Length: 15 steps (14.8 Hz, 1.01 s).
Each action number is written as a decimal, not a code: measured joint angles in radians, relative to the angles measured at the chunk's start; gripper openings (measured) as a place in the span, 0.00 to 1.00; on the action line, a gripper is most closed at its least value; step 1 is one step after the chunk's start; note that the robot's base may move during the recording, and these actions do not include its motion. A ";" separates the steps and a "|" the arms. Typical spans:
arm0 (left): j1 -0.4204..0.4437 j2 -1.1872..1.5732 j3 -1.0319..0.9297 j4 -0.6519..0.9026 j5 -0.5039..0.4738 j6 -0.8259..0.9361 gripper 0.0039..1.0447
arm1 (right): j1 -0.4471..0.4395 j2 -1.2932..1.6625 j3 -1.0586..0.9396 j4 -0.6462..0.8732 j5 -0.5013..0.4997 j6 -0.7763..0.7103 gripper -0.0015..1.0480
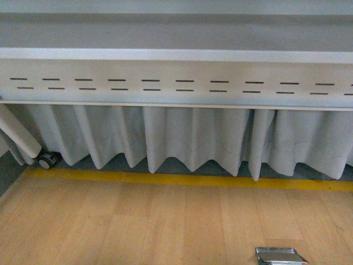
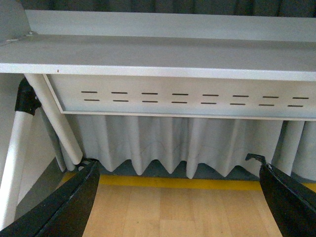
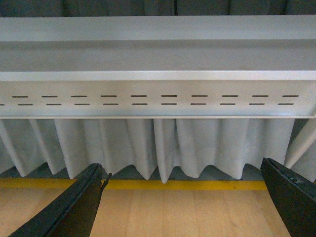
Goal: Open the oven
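Observation:
The oven is out of view in all three pictures. In the left wrist view my left gripper (image 2: 175, 170) is open, its black fingers (image 2: 74, 202) spread wide over a bare wooden surface with nothing between them. In the right wrist view my right gripper (image 3: 182, 170) is open just as wide, and only wood and a yellow stripe lie between its black fingers (image 3: 289, 195). Neither arm appears in the front view.
A grey slotted metal table (image 1: 176, 77) with a white pleated skirt (image 1: 182, 135) stands straight ahead, beyond a yellow stripe (image 1: 187, 179) edging the wooden surface (image 1: 138, 226). A white leg (image 1: 19, 132) and caster wheel (image 1: 48, 160) sit at the left. A small silvery metal piece (image 1: 278, 255) lies near the front right.

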 joint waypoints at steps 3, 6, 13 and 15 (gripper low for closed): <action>0.000 0.000 0.000 0.000 0.000 0.000 0.94 | 0.000 0.000 0.000 0.000 0.000 0.000 0.94; 0.000 0.000 0.000 0.000 0.000 0.000 0.94 | 0.000 0.000 0.000 0.000 0.000 0.000 0.94; 0.000 0.000 0.000 0.000 0.000 0.000 0.94 | 0.000 0.000 0.000 0.000 0.000 0.000 0.94; 0.000 0.000 0.000 0.000 0.000 0.000 0.94 | 0.000 0.000 0.000 0.000 0.000 0.000 0.94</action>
